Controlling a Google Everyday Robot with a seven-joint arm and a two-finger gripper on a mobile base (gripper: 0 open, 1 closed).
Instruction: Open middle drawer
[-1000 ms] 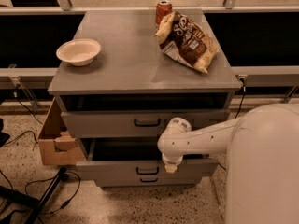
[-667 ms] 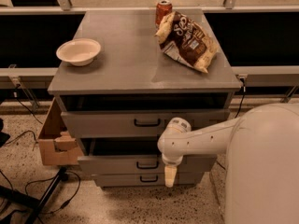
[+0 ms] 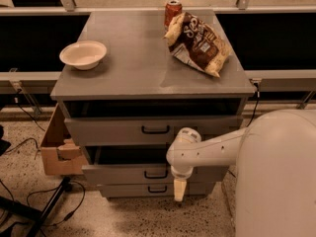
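The middle drawer (image 3: 123, 174) is a wide grey front with a small black bar handle (image 3: 155, 174). It stands pulled out from the grey cabinet, with a dark gap above it. My gripper (image 3: 180, 191) hangs pointing down at the end of the white arm (image 3: 207, 152). It is just right of the handles and below the middle drawer's handle, in front of the bottom drawer (image 3: 128, 190), and it holds nothing.
The top drawer (image 3: 113, 131) is also slightly out. On the cabinet top (image 3: 133, 73) are a white bowl (image 3: 83, 54), a chip bag (image 3: 197, 43) and a red can (image 3: 172, 11). A cardboard box (image 3: 57, 149) and cables lie on the floor at the left.
My gripper has barely changed height and is in front of the bottom drawer. The bottom drawer's front now shows beneath the middle one.
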